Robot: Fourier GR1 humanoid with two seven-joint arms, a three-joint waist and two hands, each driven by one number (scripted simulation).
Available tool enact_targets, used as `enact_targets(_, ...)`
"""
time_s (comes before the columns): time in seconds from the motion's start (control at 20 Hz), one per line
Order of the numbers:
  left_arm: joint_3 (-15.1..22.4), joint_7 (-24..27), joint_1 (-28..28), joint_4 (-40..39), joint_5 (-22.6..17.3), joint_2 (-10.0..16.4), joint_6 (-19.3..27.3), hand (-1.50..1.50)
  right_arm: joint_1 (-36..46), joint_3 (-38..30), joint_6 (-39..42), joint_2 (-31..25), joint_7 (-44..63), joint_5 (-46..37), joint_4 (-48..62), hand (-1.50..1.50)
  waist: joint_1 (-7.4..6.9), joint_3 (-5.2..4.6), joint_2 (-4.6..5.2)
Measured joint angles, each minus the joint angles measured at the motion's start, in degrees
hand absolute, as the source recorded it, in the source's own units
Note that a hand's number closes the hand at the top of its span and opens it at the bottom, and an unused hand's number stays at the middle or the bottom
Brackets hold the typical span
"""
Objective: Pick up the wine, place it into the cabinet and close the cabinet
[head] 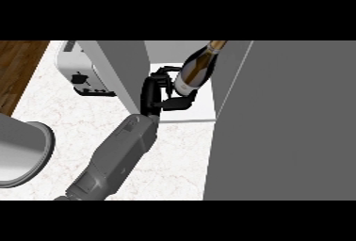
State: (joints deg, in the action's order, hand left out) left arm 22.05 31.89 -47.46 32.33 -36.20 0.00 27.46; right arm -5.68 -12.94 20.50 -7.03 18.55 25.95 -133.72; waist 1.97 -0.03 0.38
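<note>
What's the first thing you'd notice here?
A dark wine bottle with a gold neck, tilted, top middle, gripped by the robot's black left hand. It sits between grey cabinet panels; the big one fills the right side. A white toaster stands upper left.

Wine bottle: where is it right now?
In the head view's upper middle, the wine bottle sits tilted in the left hand, in the gap between two grey cabinet panels, to the right of the toaster.

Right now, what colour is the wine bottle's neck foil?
Gold foil on the wine bottle; it shows best in the head view.
</note>
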Motion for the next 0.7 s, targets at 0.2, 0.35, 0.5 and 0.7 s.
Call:
enact_targets(0.2,0.27,0.76,-3.82,-5.1,-2.35,-0.01,-0.68,1.5,0.35,-0.29,0.1,-0.38,0.26,0.57,0.02,-1.5,0.32,0.0,0.09)
enact_targets(0.35,0.95,0.12,-6.56,-8.12,-4.01,0.0,-0.16,1.5,1.05,0.02,0.11,-0.57,0.59,0.63,0.22,-1.5,0.72,0.0,0.21)
enact_targets(0.5,1.33,-0.21,-9.31,-12.61,-3.26,0.0,0.12,1.5,1.45,0.42,0.01,-0.64,0.85,0.83,0.14,-1.5,0.99,0.0,0.34)
enact_targets(0.7,1.77,0.09,-10.15,-16.47,-3.64,0.0,0.18,1.5,1.7,-0.13,1.34,-1.3,0.12,1.55,0.62,-1.5,1.72,0.0,0.59)
